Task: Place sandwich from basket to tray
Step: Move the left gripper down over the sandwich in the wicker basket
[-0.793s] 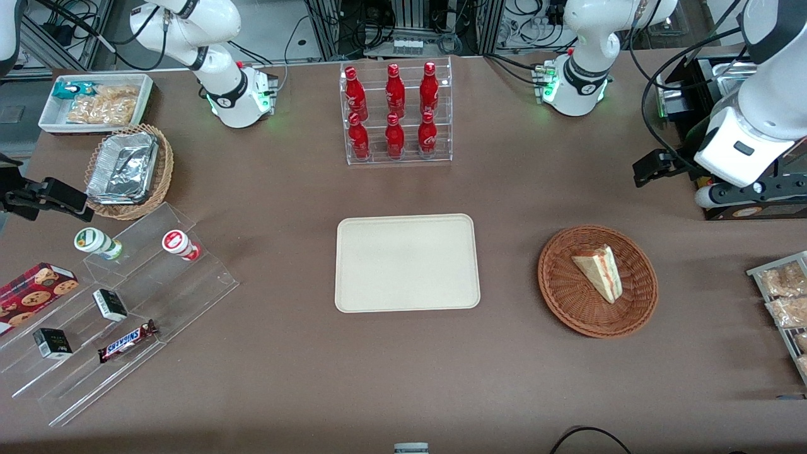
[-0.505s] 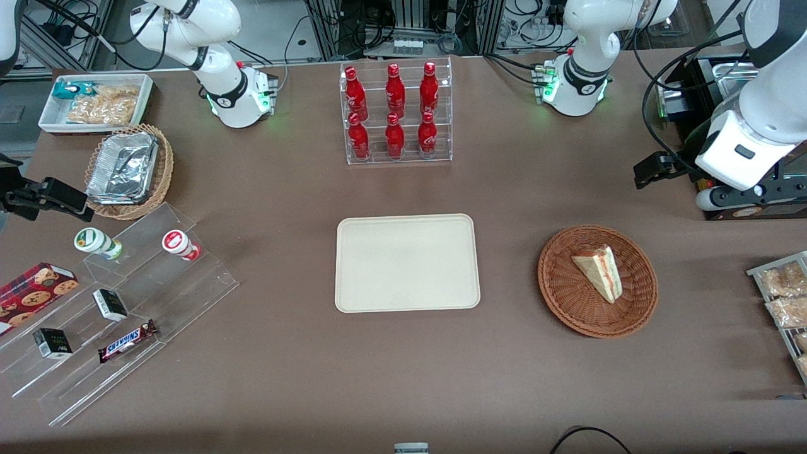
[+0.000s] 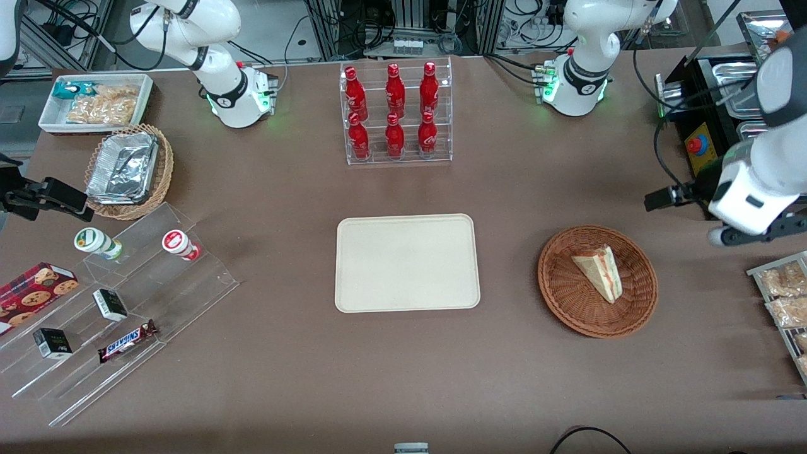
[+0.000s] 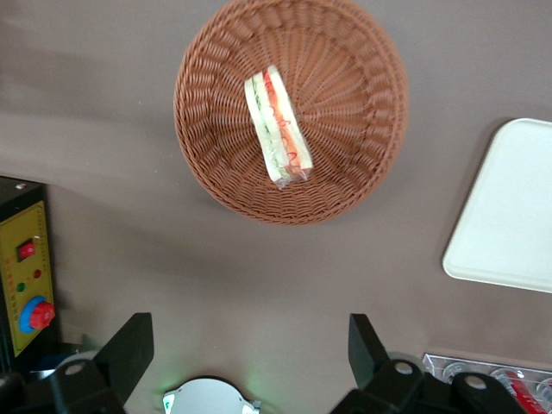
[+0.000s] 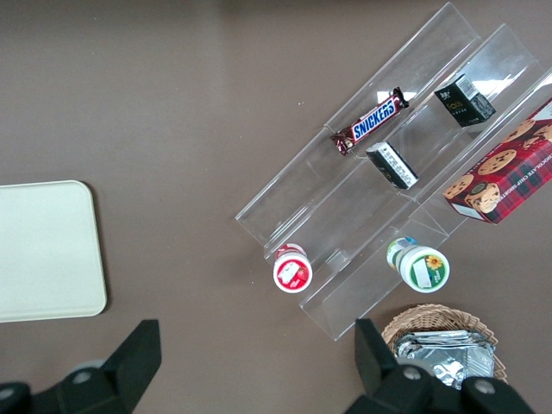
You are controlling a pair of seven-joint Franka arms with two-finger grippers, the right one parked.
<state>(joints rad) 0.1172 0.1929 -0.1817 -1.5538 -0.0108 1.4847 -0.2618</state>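
My hand point(image 4: 246, 345) hung above the bench point(image 3: 302, 391) toward my working end, fingers point(image 4: 129, 345) spread wide and holding nothing. It was farther from the front camera than the basket point(image 3: 561, 302) and off to its side, with bare brown surface beneath. The sandwich point(image 3: 599, 272) lay in the basket, well inside the rim, with open weave all round it. The tray point(image 3: 406, 263) sat flat beside the basket, toward the parked arm's end, a strip of bench between them and nothing standing on that strip. A rack of red bottles point(image 3: 395, 113) stood farther from the camera than the tray. Bagged snacks point(image 3: 782, 293) lay near the bench edge at my end, apart from the basket.
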